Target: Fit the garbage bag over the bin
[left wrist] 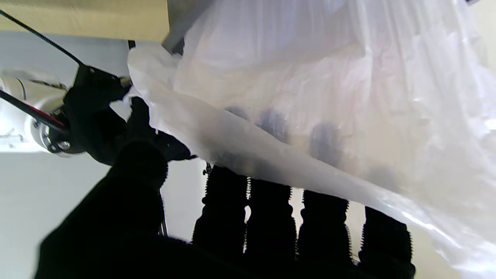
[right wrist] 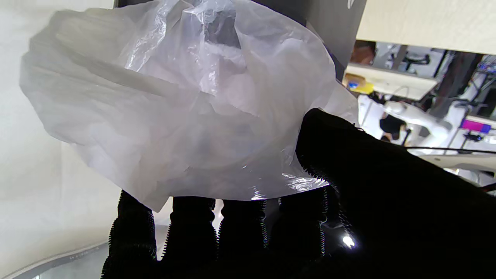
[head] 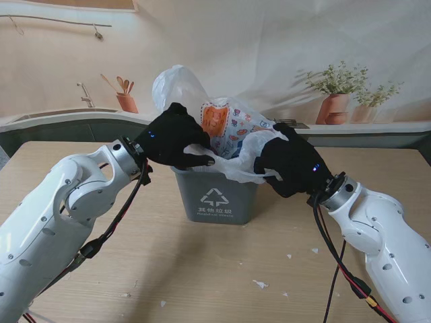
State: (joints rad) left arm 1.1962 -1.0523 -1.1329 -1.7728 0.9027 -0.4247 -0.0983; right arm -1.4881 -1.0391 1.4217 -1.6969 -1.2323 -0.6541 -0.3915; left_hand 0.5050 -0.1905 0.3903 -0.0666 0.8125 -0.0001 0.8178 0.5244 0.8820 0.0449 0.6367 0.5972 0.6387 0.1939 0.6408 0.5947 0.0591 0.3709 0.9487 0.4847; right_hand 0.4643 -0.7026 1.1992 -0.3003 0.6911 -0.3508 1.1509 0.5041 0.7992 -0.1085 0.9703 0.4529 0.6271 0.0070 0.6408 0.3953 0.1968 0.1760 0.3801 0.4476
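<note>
Bin (head: 215,198) sits mid-table. Left hand (head: 172,138) and right hand (head: 291,165) each hold the garbage bag (head: 236,158) mouth, fingers tucked inside the film at opposite rim sides. Bag bunched above the bin (printed packet (head: 225,121) behind). Advice: spread outward evenly, then draw the hem down over both rim edges.

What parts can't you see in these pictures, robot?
- Inside of the bin: hidden in the stand view by the garbage bag bunched over its mouth.
- Left hand fingertips: the left wrist view shows only dim shapes through the bag film.
- Right hand fingertips: covered by the bag in the right wrist view.
- White bits on the table: too small to identify.
</note>
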